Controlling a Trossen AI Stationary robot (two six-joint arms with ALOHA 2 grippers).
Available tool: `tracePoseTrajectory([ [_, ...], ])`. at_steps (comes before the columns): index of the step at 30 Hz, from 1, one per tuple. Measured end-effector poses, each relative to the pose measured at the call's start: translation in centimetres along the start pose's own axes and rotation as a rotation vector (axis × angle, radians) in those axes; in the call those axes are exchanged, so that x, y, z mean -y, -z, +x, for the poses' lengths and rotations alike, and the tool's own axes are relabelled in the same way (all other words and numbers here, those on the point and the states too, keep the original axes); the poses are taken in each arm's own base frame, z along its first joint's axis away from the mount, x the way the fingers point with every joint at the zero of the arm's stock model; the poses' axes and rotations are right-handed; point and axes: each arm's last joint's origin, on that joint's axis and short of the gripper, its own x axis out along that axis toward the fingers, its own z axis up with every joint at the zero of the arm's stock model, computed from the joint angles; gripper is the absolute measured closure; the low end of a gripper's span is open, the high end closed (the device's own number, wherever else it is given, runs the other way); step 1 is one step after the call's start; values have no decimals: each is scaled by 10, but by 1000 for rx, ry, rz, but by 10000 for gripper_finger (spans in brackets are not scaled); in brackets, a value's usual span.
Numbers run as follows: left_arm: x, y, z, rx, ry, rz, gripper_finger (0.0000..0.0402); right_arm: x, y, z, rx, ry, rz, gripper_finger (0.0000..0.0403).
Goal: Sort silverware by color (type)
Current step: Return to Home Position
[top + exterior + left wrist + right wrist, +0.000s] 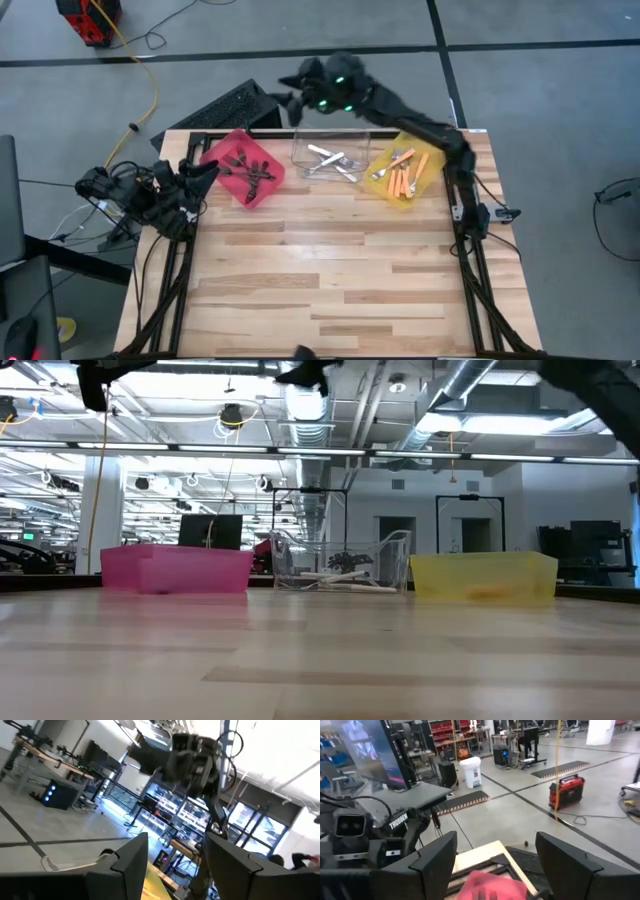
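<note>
Left end effector (207,170) beside the pink bin (268,190), right end effector (285,91) beyond it: I found both released, empty. I judged retraction should run high.

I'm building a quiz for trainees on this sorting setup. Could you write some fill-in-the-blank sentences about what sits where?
The pink bin holds the ____ forks. The clear bin holds the ____-handled forks. The yellow bin holds forks with ____ handles. The left tool and the right tool are both ____, holding nothing.
Missing words: black, white, orange, open.
</note>
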Motion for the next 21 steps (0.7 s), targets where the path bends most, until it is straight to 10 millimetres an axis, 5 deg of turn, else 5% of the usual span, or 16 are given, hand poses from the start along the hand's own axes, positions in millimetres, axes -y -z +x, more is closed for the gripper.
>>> tracePoseTrajectory([
  [7,0,8,0,-65,38,69,223,-8,-43,-75,-92,23,-99,106],
  [21,-1,7,0,-49,-8,-92,223,-31,-87,-222,-175,39,-16,106],
])
